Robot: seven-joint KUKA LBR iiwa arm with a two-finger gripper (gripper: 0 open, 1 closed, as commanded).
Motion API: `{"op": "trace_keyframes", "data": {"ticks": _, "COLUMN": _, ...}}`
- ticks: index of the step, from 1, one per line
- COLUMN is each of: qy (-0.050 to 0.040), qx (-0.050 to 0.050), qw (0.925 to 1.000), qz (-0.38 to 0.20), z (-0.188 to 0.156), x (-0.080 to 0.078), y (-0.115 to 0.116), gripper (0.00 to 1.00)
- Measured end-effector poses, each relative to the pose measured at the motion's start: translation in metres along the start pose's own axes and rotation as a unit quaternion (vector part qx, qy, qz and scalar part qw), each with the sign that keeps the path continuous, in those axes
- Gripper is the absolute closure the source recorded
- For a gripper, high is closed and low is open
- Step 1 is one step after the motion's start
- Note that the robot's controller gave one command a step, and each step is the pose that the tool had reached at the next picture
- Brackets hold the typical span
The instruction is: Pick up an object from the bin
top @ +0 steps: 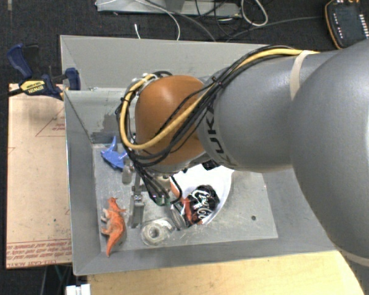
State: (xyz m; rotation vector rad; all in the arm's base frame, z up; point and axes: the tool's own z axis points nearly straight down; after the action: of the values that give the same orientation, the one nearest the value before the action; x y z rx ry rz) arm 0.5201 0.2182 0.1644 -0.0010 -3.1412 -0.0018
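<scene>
- Grey arm (283, 109), orange-capped and cabled, reaches in from the right.
- Dark carpet (43, 11) surrounds the bin (246, 217), whose metal floor is scuffed.
- Gripper (140, 206) is low at the bin's left; open or closed, I cannot tell.
- White disc (220, 180) with a black-red thing lies just right of it.
- Orange dinosaur (114, 223) lies just left.
- Blue piece (114, 157) lies behind.
- Grey ring (155, 232) lies just in front.
</scene>
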Motion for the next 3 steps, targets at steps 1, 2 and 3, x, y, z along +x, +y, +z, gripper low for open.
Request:
{"op": "trace_keyframes", "data": {"ticks": 1, "qy": -0.0002, "qx": -0.001, "qw": 0.9567, "qz": -0.291, "z": 0.094, "x": 0.013, "y": 0.030, "gripper": 0.00}}
{"op": "trace_keyframes", "data": {"ticks": 2, "qy": -0.0003, "qx": -0.001, "qw": 0.9788, "qz": -0.205, "z": 0.043, "x": 0.032, "y": 0.034, "gripper": 0.00}}
{"op": "trace_keyframes", "data": {"ticks": 3, "qy": 0.0025, "qx": -0.002, "qw": 0.9123, "qz": -0.410, "z": 0.065, "x": 0.018, "y": 0.029, "gripper": 0.00}}
